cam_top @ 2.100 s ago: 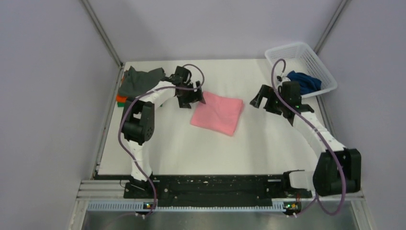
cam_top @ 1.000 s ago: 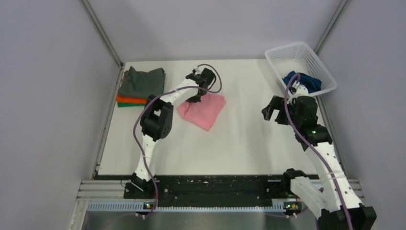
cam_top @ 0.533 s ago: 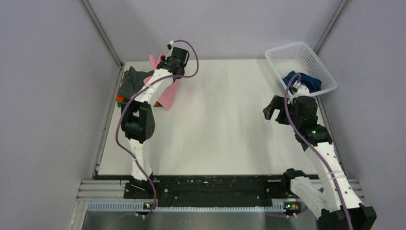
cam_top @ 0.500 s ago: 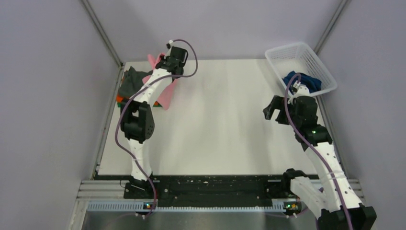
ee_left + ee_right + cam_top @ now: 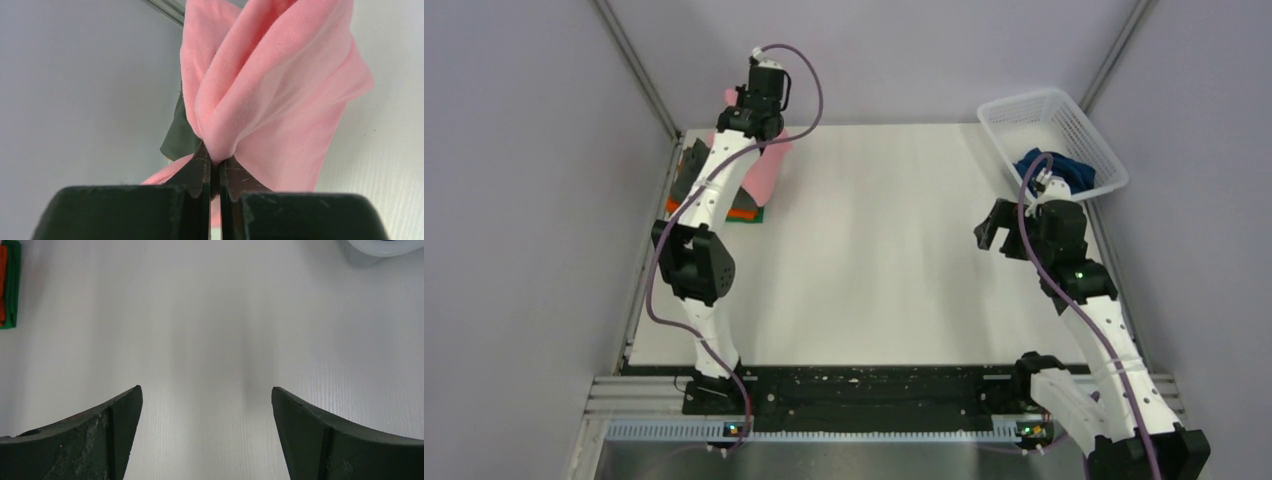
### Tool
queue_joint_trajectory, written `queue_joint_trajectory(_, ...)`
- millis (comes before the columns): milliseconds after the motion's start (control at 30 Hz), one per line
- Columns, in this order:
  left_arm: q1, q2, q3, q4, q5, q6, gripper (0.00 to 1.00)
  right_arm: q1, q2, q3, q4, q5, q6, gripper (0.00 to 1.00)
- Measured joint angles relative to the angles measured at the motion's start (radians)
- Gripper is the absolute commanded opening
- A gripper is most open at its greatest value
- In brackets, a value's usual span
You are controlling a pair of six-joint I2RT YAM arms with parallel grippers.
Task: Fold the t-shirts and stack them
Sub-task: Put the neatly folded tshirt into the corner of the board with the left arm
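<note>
The left tool (image 5: 214, 161) is pinched nearly shut on a bunched fold of the pink t-shirt (image 5: 272, 80), with the two dark fingers meeting at the bottom centre of the left wrist view and the cloth billowing up and to the right from between them. Just behind the pink cloth, left of centre in that view, a corner of the dark grey t-shirt (image 5: 176, 137) shows. In the top view the left arm (image 5: 707, 190) reaches in a long, nearly straight line from its base at the lower left to the upper left of the frame. Its wrist is raised above the far left corner of the worktop (image 5: 894, 270), and the pink t-shirt hangs below the tool over the stack there. At the stack's near edge, slivers of the orange t-shirt (image 5: 742, 211) and the green t-shirt (image 5: 752, 217) show. The right tool (image 5: 205, 389) is spread wide and holds nothing, and only bare worktop lies between its two fingers. The right arm (image 5: 1096, 310) rises from the lower right corner and leans up toward the right middle of the frame, with its tool hovering above the worktop. Just beyond it, in the upper right, the white basket (image 5: 1084, 125) holds the navy blue t-shirt (image 5: 1064, 168).
</note>
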Motion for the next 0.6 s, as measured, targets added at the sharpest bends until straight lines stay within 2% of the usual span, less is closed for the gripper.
queue_joint_trajectory(400, 0.151, -0.028, 0.013, -0.079, 0.197, -0.06, 0.0, 0.0, 0.005, 0.0, 0.0, 0.018, 0.0, 0.99)
queue_joint_trajectory(600, 0.252, 0.053, 0.02, -0.066, 0.294, -0.059, 0.0, 0.0, 0.025, 0.0, 0.0, 0.034, 0.0, 0.99)
